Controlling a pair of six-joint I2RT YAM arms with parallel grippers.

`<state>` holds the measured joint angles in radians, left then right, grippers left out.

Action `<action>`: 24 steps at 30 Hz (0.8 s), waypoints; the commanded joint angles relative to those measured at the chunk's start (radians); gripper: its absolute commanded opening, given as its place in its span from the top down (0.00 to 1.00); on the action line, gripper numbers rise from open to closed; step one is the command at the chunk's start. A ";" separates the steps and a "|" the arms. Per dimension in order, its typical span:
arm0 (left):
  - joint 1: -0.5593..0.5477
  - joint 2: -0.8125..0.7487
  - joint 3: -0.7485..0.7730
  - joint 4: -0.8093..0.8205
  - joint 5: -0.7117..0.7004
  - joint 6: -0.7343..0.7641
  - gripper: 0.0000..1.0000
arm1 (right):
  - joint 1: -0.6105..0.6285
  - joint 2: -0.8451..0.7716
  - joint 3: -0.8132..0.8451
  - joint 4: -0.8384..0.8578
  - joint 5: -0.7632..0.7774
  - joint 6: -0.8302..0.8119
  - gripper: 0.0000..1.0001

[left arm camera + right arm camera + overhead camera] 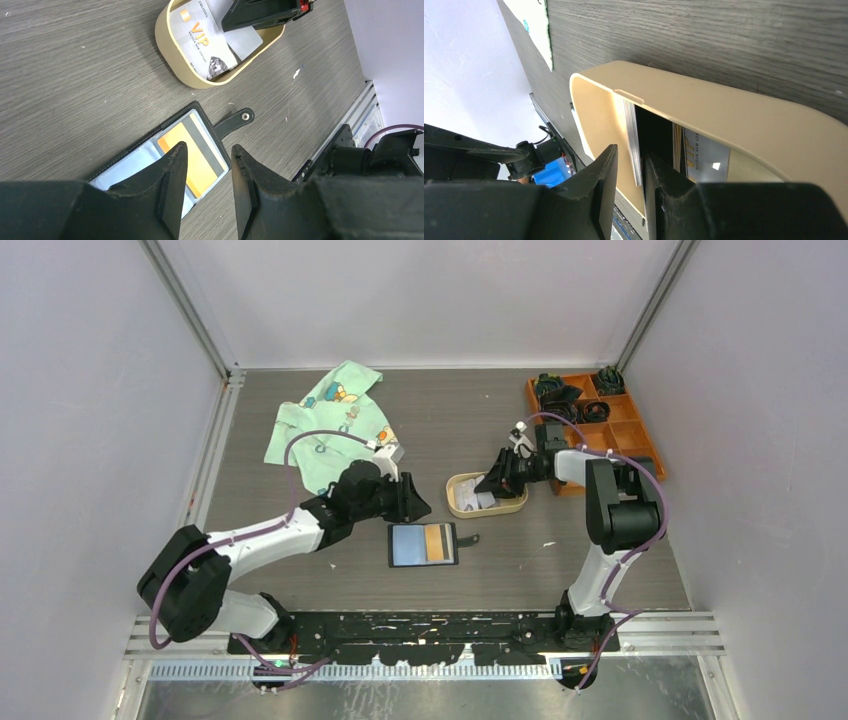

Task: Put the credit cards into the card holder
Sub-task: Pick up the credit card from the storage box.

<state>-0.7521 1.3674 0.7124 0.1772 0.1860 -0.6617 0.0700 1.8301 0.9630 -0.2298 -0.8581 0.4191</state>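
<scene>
The black card holder point(400, 560) lies open on the table with an orange card point(200, 167) in its right pocket; its snap tab point(235, 121) sticks out to the side. My left gripper point(208, 146) hovers open over the holder's right half, holding nothing. More credit cards sit in the beige oval tray point(460, 506), among them a grey VIP card point(200, 42). My right gripper point(631, 154) reaches into the tray, jaws open, with the edge of an upright grey card point(633, 132) in the gap, close to the right finger.
A patterned green cloth point(330, 420) lies at the back left. An orange compartment box point(628, 436) with black items stands behind the right arm. The metal rail point(680, 625) runs along the near edge.
</scene>
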 commanded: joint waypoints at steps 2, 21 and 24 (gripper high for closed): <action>0.005 -0.048 -0.016 0.054 -0.003 0.008 0.61 | -0.017 -0.049 0.035 -0.017 -0.031 -0.021 0.70; 0.024 -0.181 -0.168 0.293 0.073 -0.034 0.26 | -0.056 -0.300 0.042 -0.169 0.060 -0.226 0.99; 0.026 -0.171 -0.223 0.471 0.131 -0.080 0.25 | -0.056 -0.357 -0.010 -0.063 -0.115 -0.169 0.99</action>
<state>-0.7326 1.2098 0.5423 0.3592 0.2306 -0.6895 0.0154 1.5677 0.9768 -0.3824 -0.7845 0.2474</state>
